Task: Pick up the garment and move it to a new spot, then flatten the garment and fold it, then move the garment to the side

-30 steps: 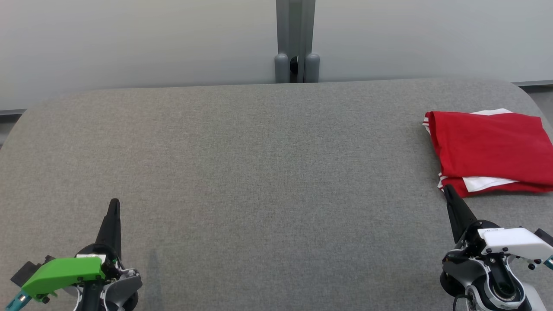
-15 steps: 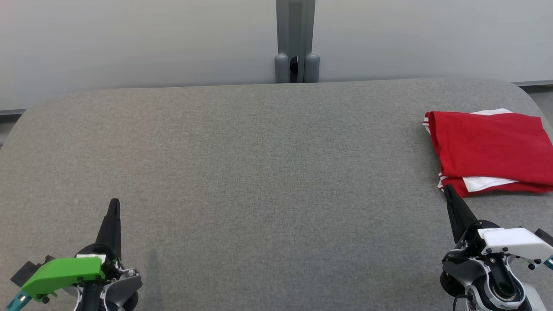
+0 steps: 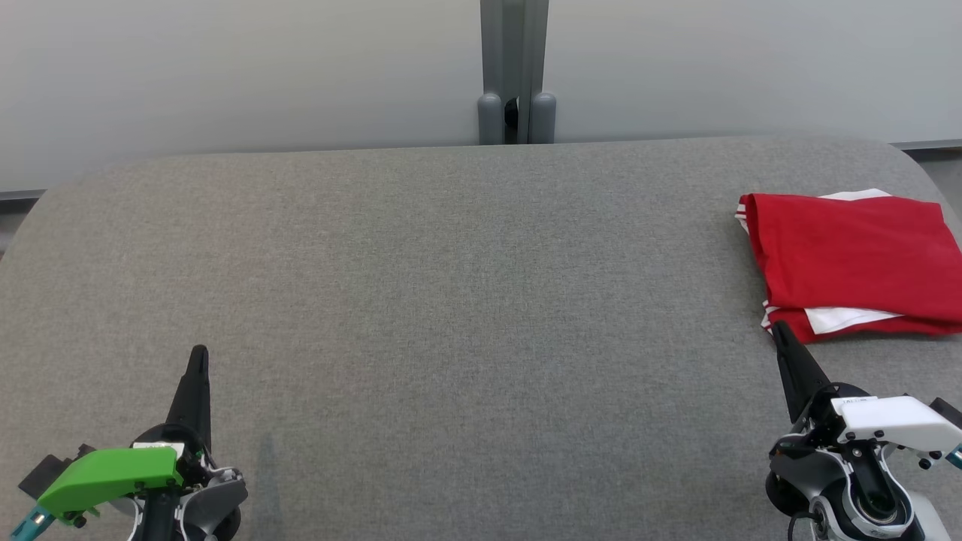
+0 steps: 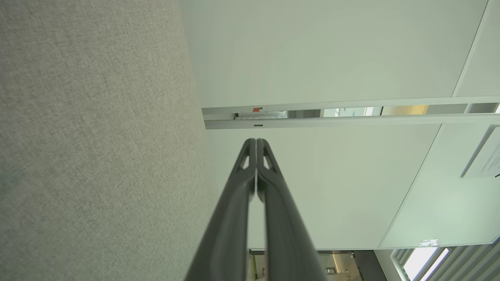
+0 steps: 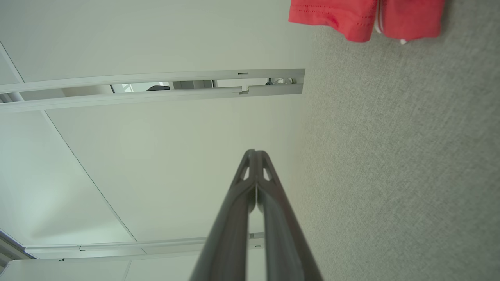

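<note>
A red garment (image 3: 853, 255) with white trim lies folded at the right edge of the grey table (image 3: 451, 285); its hem also shows at the top of the right wrist view (image 5: 363, 17). My right gripper (image 3: 779, 330) is shut and empty, its tip just short of the garment's near left corner. Both its fingers press together in the right wrist view (image 5: 256, 154). My left gripper (image 3: 199, 353) rests at the lower left, far from the garment, shut with nothing in it. Its closed fingers (image 4: 256, 142) point along the table toward the wall.
A pale wall with a grey post (image 3: 515, 71) stands behind the table's far edge. The table's rounded corners show at the back left and back right. Wide grey fabric stretches between the two grippers.
</note>
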